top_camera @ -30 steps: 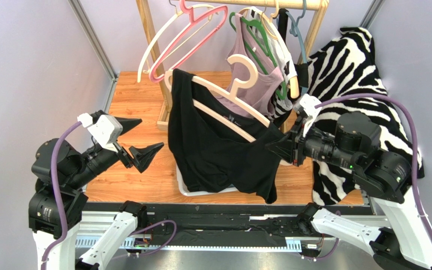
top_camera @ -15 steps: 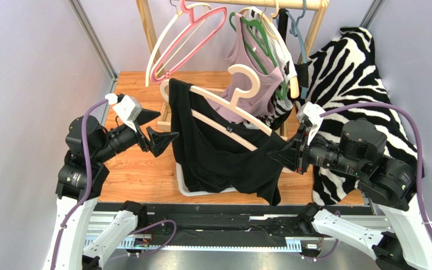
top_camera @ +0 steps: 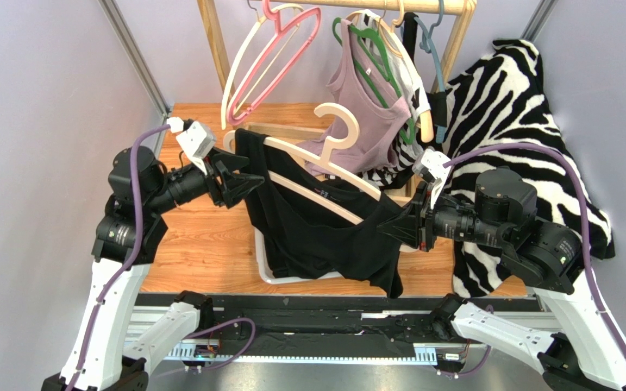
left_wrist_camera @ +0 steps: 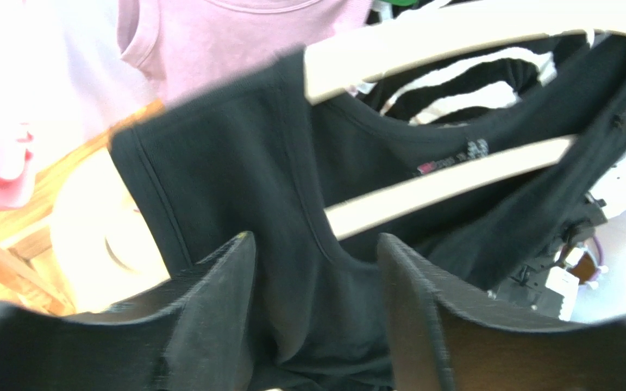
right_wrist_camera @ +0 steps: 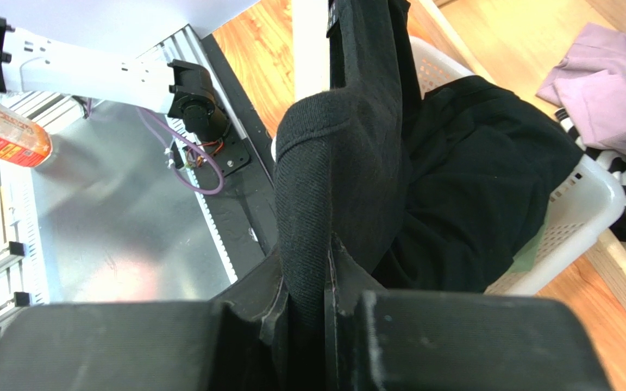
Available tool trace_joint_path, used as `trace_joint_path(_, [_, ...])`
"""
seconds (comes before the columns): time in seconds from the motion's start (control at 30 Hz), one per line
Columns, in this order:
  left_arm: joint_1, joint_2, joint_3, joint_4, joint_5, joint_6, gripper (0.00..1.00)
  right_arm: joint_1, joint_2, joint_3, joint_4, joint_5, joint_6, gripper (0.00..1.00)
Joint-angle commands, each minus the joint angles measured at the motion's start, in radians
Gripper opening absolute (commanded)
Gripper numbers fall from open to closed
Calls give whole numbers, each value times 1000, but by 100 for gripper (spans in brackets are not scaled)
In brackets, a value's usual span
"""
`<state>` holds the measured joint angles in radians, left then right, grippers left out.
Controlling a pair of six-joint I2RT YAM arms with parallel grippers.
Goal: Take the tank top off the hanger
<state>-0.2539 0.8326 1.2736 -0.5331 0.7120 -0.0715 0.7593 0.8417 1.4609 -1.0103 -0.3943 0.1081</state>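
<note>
Both grippers meet the black top (top_camera: 316, 236). The right gripper (top_camera: 391, 225) is clamped on one shoulder at the hanger's (top_camera: 328, 147) low end. The left gripper (top_camera: 247, 181) has its jaws apart, astride the other shoulder. The top hangs on the hanger, sagging into a basket (top_camera: 264, 265); a rail (top_camera: 406, 6) stands behind.

The tank top (top_camera: 316, 232) covers most of the white basket (top_camera: 264, 267) beneath it, leaving only a strip of rim showing at its near left side. The right end of the cream hanger (top_camera: 324, 173) is buried inside the tank top's shoulder, and the fingertips of the right gripper (top_camera: 391, 226) are outside it, pinching a fold there. At the tank top's left shoulder the left wrist view is blurred, so whether the left gripper (left_wrist_camera: 316, 252) touches the cloth cannot be told. The label (left_wrist_camera: 453, 155) inside the neck is unreadable. Above the tank top, the rack's rail (top_camera: 398, 6) is cut by the top edge.
</note>
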Motion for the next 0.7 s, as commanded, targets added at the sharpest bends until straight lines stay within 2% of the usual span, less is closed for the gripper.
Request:
trace_joint_path(0.0, [-1, 42, 49, 45, -29, 18, 46, 6, -16, -7, 108, -44, 25, 0])
trace_joint_path(0.07, [-1, 63, 55, 38, -40, 36, 30, 6, -18, -10, 108, -44, 25, 0])
trace_joint_path(0.1, [-1, 65, 55, 38, -40, 33, 14, 6, -19, -11, 105, -44, 27, 0])
trace_joint_path(0.17, [-1, 60, 61, 41, -33, 16, 1, 6, -23, -13, 95, -41, 27, 0])
trace_joint_path(0.47, [-1, 17, 159, -14, -39, 1, 0, 6, -35, -16, 20, 1, 10, 0])
trace_joint_path(0.67, [8, -6, 225, -65, -144, 25, 0, 6, -98, -4, -98, 64, -7, 0])
